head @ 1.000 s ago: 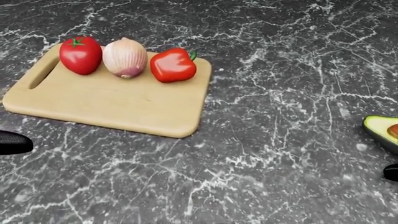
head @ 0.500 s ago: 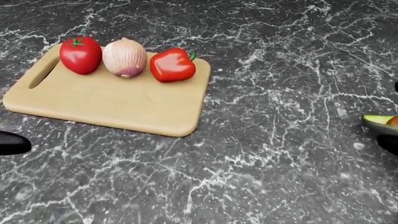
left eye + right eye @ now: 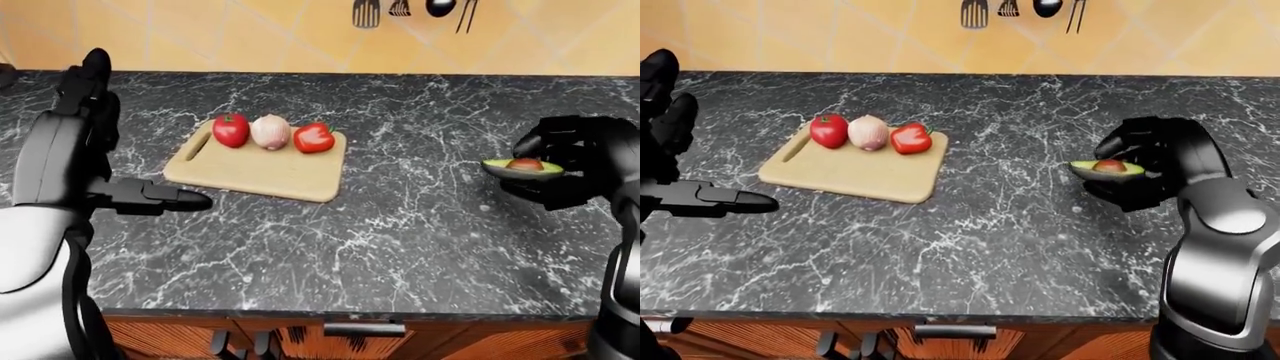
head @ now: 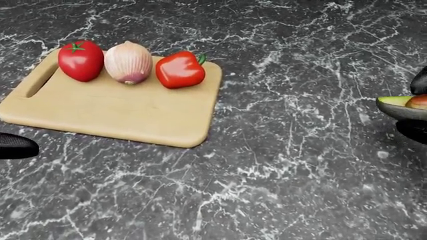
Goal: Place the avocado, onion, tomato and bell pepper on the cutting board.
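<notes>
A wooden cutting board [image 3: 250, 169] lies left of centre on the dark marble counter. Along its far edge stand a tomato [image 3: 230, 130], an onion [image 3: 269, 131] and a red bell pepper [image 3: 313, 137] in a row. A halved avocado [image 3: 1106, 169], cut face and pit up, hangs above the counter at the right, with my right hand [image 3: 1140, 172] shut on it. In the head view the avocado [image 4: 402, 106] shows only at the right edge. My left hand [image 3: 150, 197] hovers left of the board, open, fingers stretched out, holding nothing.
The marble counter [image 3: 400, 225] runs the full width, its near edge over wooden cabinet doors [image 3: 340, 341]. Utensils [image 3: 410, 9] hang on the yellow tiled wall above.
The avocado has risen off the counter in my right hand and moved slightly left. The head view has shifted a little; the board items have not moved.
</notes>
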Robot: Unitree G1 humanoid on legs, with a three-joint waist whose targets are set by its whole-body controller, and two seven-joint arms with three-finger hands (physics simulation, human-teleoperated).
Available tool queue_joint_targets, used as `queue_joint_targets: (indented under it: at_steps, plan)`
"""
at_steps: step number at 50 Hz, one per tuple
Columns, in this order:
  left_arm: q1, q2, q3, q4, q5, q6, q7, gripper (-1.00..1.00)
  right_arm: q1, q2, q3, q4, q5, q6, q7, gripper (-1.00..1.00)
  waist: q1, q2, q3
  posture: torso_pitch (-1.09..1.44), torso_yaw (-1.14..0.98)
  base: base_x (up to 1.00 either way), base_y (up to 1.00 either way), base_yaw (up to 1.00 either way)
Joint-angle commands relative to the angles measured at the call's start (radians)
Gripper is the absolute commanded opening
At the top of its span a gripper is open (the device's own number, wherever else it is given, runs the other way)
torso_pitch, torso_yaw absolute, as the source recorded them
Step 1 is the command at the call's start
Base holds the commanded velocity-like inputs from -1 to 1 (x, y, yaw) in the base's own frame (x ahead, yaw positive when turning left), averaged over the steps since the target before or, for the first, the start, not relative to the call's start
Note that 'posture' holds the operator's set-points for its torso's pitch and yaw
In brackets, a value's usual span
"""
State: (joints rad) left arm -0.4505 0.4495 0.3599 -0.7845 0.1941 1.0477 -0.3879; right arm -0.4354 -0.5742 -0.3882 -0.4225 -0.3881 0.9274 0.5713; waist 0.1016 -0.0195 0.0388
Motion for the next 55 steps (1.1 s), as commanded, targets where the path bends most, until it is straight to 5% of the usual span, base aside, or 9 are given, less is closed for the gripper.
queue_joint_targets:
  at_steps: [1,10,22,31,36,42,51,55]
  plan:
    - [-0.016,0.013,0.014,-0.022,0.006,-0.028,0.006,1.00,-0.051,-0.018,0.002,-0.042,-0.016,0.003,0.004,-0.62,0.002,-0.004,-0.021,0.00,0.13,0.00,0.00,0.00]
    - [-0.006,0.007,0.015,-0.028,0.010,-0.029,0.007,1.00,-0.236,0.001,0.151,-0.117,-0.093,0.109,0.077,-0.62,0.001,0.002,-0.019,0.00,0.13,0.00,0.00,0.00]
    - [-0.010,0.018,0.021,-0.048,0.013,-0.005,-0.008,1.00,-0.496,0.135,0.331,-0.087,-0.320,0.061,0.233,-0.62,-0.001,0.020,-0.013,0.00,0.13,0.00,0.00,0.00]
    - [-0.029,0.023,0.018,-0.044,0.014,0.008,-0.008,1.00,-0.570,0.262,0.355,-0.064,-0.457,-0.001,0.309,-0.62,0.000,0.031,-0.011,0.00,0.13,0.00,0.00,0.00]
    - [-0.042,0.020,0.014,-0.035,0.006,0.019,0.003,1.00,-0.588,0.282,0.349,-0.051,-0.480,-0.016,0.342,-0.62,0.000,0.035,-0.011,0.00,0.13,0.00,0.00,0.00]
    - [-0.038,0.020,0.009,-0.032,0.005,0.009,0.008,1.00,-0.728,0.274,0.361,-0.001,-0.518,0.013,0.433,-0.62,-0.001,0.038,-0.010,0.00,0.13,0.00,0.00,0.00]
    - [-0.027,0.018,0.015,-0.040,0.002,0.006,0.007,1.00,-0.862,0.280,0.355,0.196,-0.459,-0.116,0.403,-0.62,-0.006,0.044,-0.003,0.00,0.13,0.00,0.00,0.00]
    - [-0.024,0.016,0.010,-0.046,0.005,0.009,0.008,1.00,-0.890,0.297,0.373,0.337,-0.403,-0.273,0.357,-0.62,-0.009,0.046,-0.002,0.00,0.13,0.00,0.00,0.00]
